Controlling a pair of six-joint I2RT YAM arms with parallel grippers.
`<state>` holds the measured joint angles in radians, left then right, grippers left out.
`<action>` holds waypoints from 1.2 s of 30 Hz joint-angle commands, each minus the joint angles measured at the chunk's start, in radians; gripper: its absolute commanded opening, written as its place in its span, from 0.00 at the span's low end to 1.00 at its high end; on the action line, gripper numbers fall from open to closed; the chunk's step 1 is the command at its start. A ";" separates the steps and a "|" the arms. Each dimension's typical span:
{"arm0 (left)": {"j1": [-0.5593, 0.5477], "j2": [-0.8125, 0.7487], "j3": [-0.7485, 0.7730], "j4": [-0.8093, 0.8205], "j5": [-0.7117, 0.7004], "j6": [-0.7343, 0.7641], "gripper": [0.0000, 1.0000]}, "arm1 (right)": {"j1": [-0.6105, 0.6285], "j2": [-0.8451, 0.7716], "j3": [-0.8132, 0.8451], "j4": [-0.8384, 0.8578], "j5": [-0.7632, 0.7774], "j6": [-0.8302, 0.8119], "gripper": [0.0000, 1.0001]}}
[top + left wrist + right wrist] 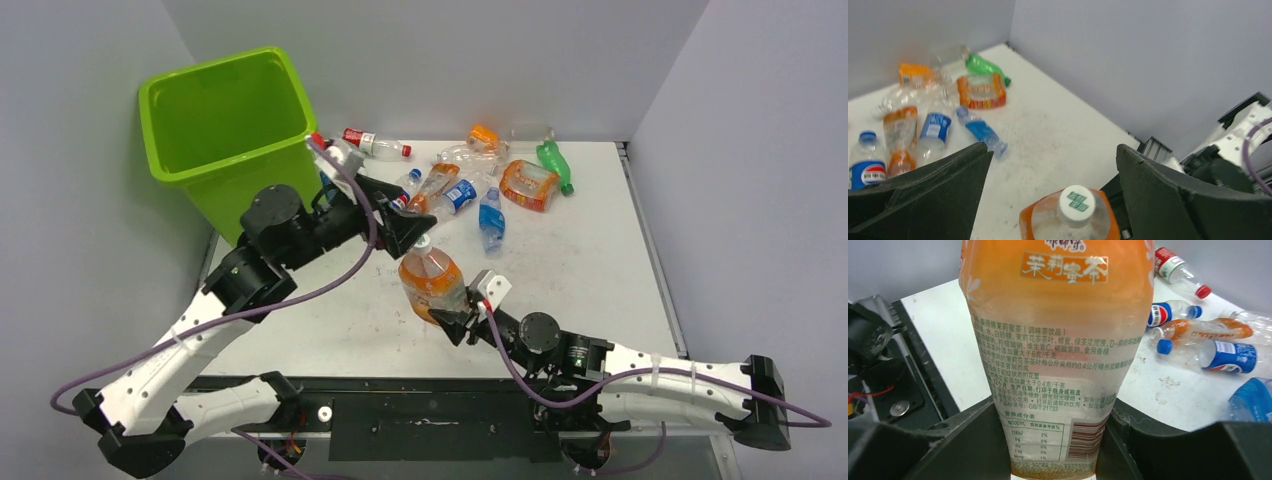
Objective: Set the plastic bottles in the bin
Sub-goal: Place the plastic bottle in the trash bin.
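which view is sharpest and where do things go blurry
Right wrist: sharpest, the print on the orange bottle reads crisply, while the blue-labelled bottle behind it is slightly soft. Left wrist: the green bottle at the far end is smeared, the white cap up close is clearer. Top external: even light, only soft shadows on the table, no glare.

My left claw [1053,150] hangs spread over the orange bottle [430,280], its cap [1076,200] standing between my fingers [938,185], while my right claw [457,322] blocks the way beneath, clamped on its base. The loose bottles [460,185] crowd the far middle of the table [590,270]; the right side lies bare. The bin [240,195] walls off the far left.
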<state>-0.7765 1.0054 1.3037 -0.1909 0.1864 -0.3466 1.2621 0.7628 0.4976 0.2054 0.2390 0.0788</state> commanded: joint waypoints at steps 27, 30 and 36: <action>-0.094 -0.001 -0.169 0.060 -0.057 0.019 0.33 | 0.102 0.053 0.029 0.173 0.223 -0.040 0.25; -0.095 -0.007 -0.172 0.069 -0.066 0.026 0.00 | 0.102 0.055 0.036 0.157 0.218 -0.021 0.36; -0.095 -0.045 -0.135 0.026 -0.203 0.084 0.00 | 0.103 0.072 0.147 -0.003 0.145 0.117 0.90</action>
<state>-0.8742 1.0119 1.1275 -0.1841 0.1036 -0.3237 1.3567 0.8307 0.5339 0.2569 0.4488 0.0853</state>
